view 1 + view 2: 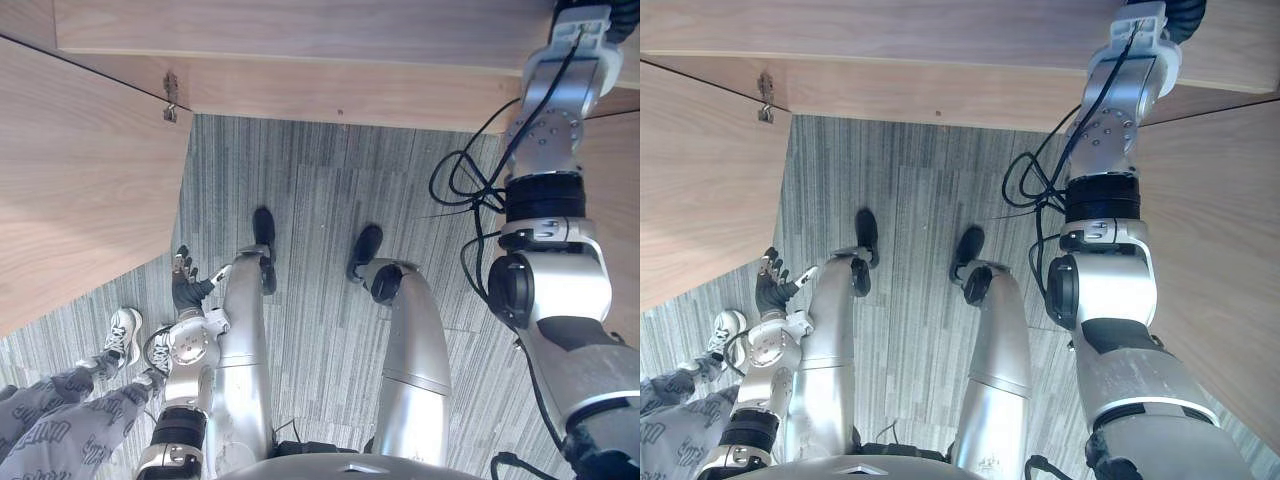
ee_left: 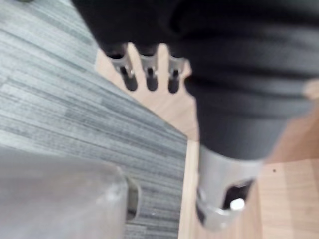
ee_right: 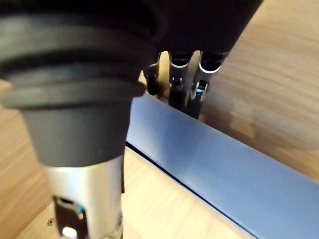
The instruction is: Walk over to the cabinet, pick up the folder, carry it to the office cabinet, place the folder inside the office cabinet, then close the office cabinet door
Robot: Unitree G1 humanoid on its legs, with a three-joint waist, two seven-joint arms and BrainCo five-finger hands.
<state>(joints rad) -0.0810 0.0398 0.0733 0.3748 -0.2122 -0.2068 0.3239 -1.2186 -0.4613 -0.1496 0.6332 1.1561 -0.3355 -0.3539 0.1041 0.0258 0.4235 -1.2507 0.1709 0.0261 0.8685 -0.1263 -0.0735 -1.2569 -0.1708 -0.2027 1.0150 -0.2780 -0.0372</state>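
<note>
Right wrist view, folder (image 3: 224, 169): blue, a long flat band lying against brown wood, with a pale wood board (image 3: 164, 209) just beside its near edge. One end runs out of frame and the other is hidden behind the dark cover, so it is unclear whether it stands or lies.
Right hand (image 3: 175, 69): reaches over the folder's far edge; cannot tell whether it grips the folder.
Right arm: raised into the cabinet (image 1: 300, 40) and cut off at the top of the eye views.
Cabinet contents: hidden from the eye views.
Door (image 1: 70, 180): open, swung to the robot's left, with a hinge (image 1: 170, 100) at its corner.
Left hand (image 1: 185, 288): hangs low over the grey carpet (image 1: 320, 200), fingers (image 2: 149, 74) straight and apart, holding nothing.
Person: grey trouser legs (image 1: 60, 420) and pale shoes (image 1: 122, 335) near the left hand, the rest cut off.
</note>
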